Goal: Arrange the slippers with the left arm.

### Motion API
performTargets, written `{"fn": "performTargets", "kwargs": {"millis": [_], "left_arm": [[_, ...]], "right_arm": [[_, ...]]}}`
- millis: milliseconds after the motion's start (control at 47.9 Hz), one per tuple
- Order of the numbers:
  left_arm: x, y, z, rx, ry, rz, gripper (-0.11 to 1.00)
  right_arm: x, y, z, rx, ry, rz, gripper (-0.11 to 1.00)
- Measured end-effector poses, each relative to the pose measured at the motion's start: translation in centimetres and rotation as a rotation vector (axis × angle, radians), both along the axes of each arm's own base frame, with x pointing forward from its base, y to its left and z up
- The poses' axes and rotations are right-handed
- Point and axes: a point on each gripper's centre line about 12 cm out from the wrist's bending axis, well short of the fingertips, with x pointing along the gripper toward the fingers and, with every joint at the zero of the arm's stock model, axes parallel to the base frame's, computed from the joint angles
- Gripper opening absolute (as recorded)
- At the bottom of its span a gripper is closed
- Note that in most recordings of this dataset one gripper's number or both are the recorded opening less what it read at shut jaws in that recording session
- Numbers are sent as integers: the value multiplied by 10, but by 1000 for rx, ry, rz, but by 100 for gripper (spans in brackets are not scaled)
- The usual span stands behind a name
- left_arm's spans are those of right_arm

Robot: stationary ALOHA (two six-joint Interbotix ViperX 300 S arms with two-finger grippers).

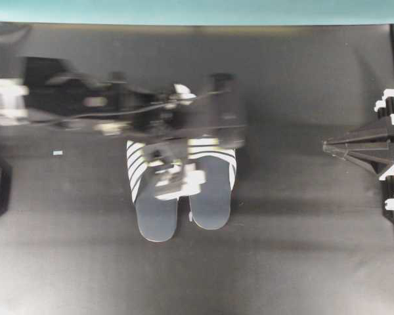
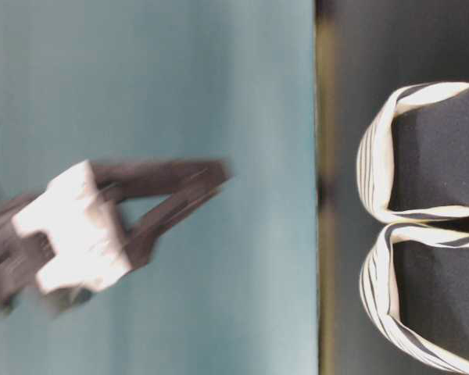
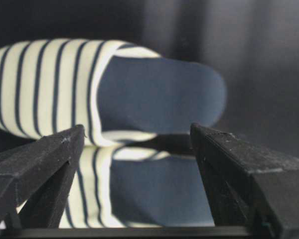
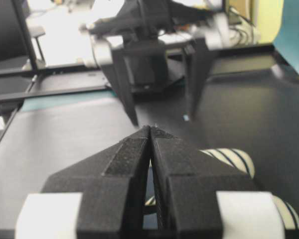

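So the slippers point(image 1: 184, 197) are sitting side by side around the middle of the dark tabletop point(image 1: 302, 262), toes toward the far teal edge and heels toward the near side, touching or just about touching along their inner edges. They look pretty well paired up to me, though one heel pokes out a bit further than the other in the overhead view. The left arm point(image 1: 85, 105) is stretched over them from the left and blurred, and its pincer point(image 3: 139, 169) is spread wide with nothing between the fingers; from the wrist view you can see both navy insoles framed right through the gap. The right pincer point(image 4: 150, 137) is parked off at the right side, fingers pressed together, holding nothing, well apart from the slippers. If there's any tidying left, I'd say it's just evening up the heels: come down with the fingers clear of the striped uppers, nudge the edge of the longer-sitting one rather than pinching the soft fabric, and push slowly so the neighbour doesn't get dragged along. Backless slippers like these probably slide easily on that surface, so a small push should go a long way. If it's calling the job done, lift straight up so a finger doesn't catch an upper and skew the pair.
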Motion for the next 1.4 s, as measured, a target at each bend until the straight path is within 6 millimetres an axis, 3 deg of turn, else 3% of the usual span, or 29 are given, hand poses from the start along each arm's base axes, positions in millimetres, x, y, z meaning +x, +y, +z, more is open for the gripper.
{"fn": "performTargets", "kwargs": {"millis": [188, 439, 773, 1024, 1128, 1400], "left_arm": [[-40, -4, 5, 0, -26, -8, 82], [-90, -6, 12, 5, -234, -21, 82], [-155, -9, -3, -1, -428, -22, 82], [-189, -10, -16, 0, -449, -24, 82], [-199, -10, -13, 0, -479, -23, 81], [-223, -11, 0, 3, -575, -24, 78]], "right_arm": [[0, 0, 0, 0, 2, 0, 0], [0, 0, -2, 0, 11, 0, 0], [-1, 0, -7, 0, 23, -1, 0], [-5, 0, -33, -2, 149, 2, 0], [-12, -1, -49, -3, 225, 1, 0], [-37, 2, -65, -6, 355, 25, 0]]}}
